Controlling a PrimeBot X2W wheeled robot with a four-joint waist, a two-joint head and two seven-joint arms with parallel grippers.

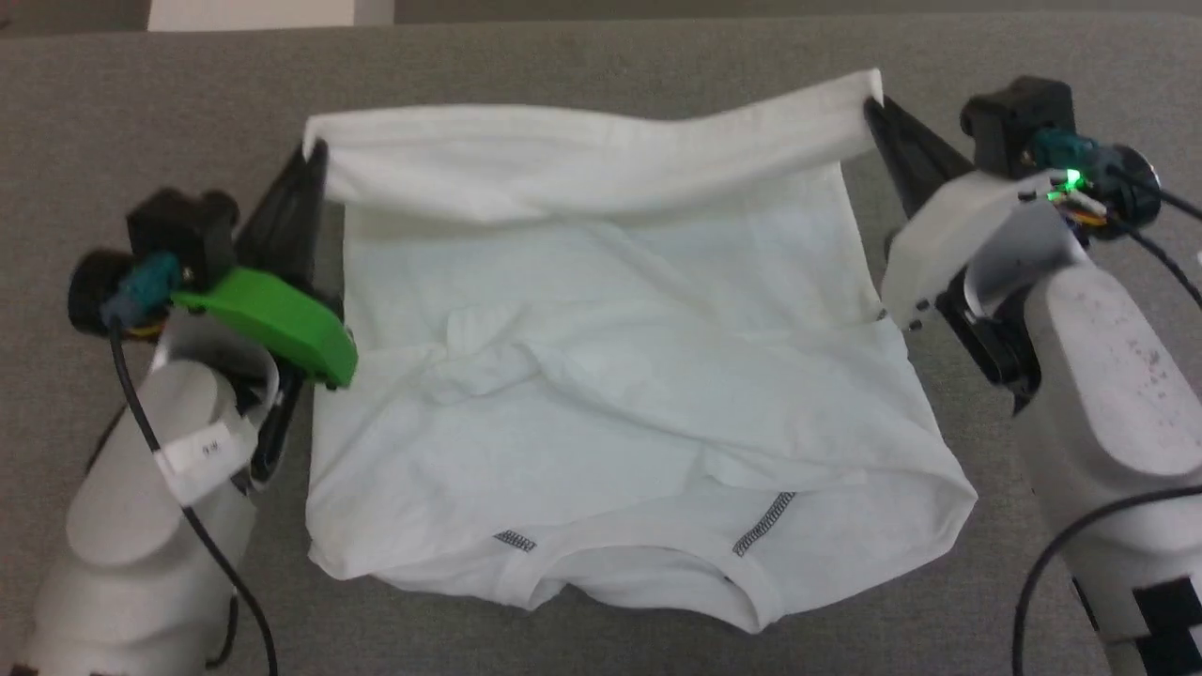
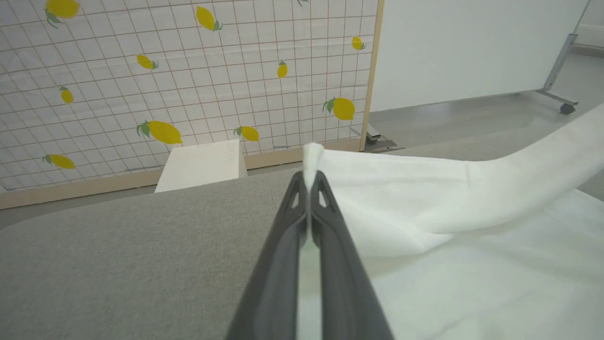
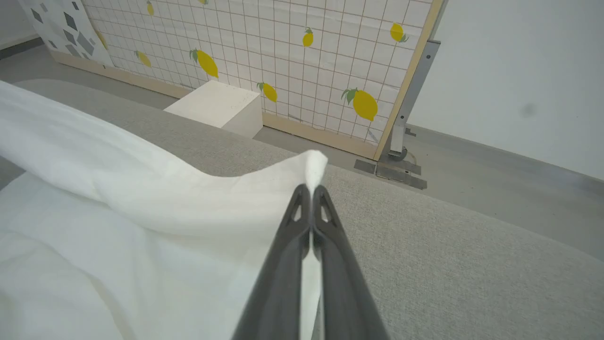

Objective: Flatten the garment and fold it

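Note:
The garment (image 1: pixel 601 357), a white thin shirt with dark zigzag stitching near its collar, lies on the grey table (image 1: pixel 141 113), collar toward me. Its far edge is lifted off the table and stretched between both grippers. My left gripper (image 1: pixel 315 150) is shut on the far left corner; in the left wrist view the cloth (image 2: pixel 424 198) pokes out past the closed gripper tips (image 2: pixel 310 177). My right gripper (image 1: pixel 871 101) is shut on the far right corner, and in the right wrist view a bit of the garment (image 3: pixel 141 189) pokes out past that gripper's tips.
A white box (image 2: pixel 200 163) (image 3: pixel 217 106) stands on the floor just beyond the table's far edge. Behind it is a lemon-patterned grid panel (image 2: pixel 188 71), with a white board on a wheeled stand (image 2: pixel 472 47) to one side. Bare grey tabletop surrounds the shirt.

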